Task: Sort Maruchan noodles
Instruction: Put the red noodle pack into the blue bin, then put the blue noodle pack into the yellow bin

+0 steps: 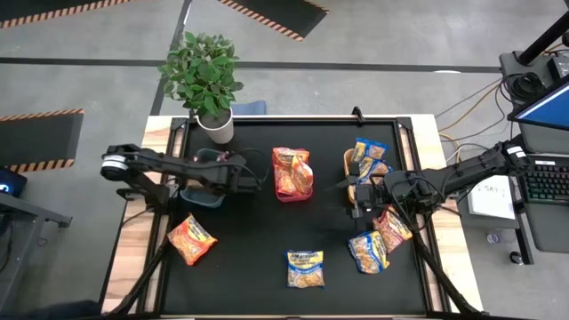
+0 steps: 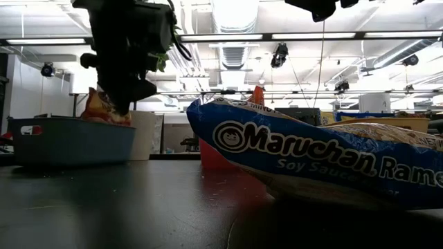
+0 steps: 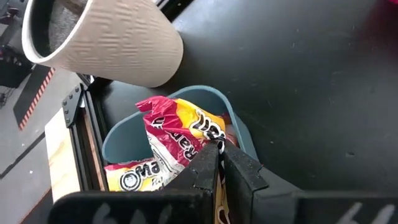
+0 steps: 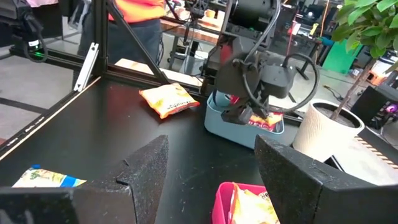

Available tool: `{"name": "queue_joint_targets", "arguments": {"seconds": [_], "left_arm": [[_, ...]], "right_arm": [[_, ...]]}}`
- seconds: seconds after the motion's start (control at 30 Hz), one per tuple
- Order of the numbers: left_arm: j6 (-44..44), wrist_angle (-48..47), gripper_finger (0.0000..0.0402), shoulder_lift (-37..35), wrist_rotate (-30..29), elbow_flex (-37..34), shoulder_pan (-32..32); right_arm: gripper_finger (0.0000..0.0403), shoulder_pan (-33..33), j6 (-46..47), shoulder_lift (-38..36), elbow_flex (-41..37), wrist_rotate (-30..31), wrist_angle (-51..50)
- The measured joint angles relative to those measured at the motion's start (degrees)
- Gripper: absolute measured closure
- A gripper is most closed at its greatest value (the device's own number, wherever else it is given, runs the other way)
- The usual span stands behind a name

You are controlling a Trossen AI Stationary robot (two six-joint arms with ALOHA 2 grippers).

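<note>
My left gripper hangs over the teal bin, shut on a red-pink and yellow Maruchan packet that reaches into the bin; the right wrist view shows the gripper from across the table. My right gripper waits open and level in front of the tan bin, touching nothing. The red bin holds orange packets. On the table lie an orange packet, two blue packets and a red-pink one. My left gripper pinches the packet's crinkled upper edge between its two fingers, which slant down at it from above. The packet hangs below the fingers, crumpled and tilted, with its lower part inside the teal bin.
A white pot with a leafy plant stands just beyond the teal bin. One blue packet lies close to the low camera. Four packets lie on the black table between the bins and the near edge. A person in orange stands off the table's near left corner.
</note>
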Motion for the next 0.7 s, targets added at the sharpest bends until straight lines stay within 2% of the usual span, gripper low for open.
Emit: {"name": "queue_joint_targets", "arguments": {"seconds": [0.2, 0.7], "left_arm": [[0.21, -0.15, 0.037, 0.59, 0.59, -0.09, -0.18], [4.25, -1.63, 0.0243, -2.36, 0.56, 0.45, -3.11]], "right_arm": [[0.0174, 0.0, 0.61, 0.0, 0.0, 0.0, -0.02], [0.0174, 0.0, 4.21, 0.0, 0.0, -0.02, -0.33]]}}
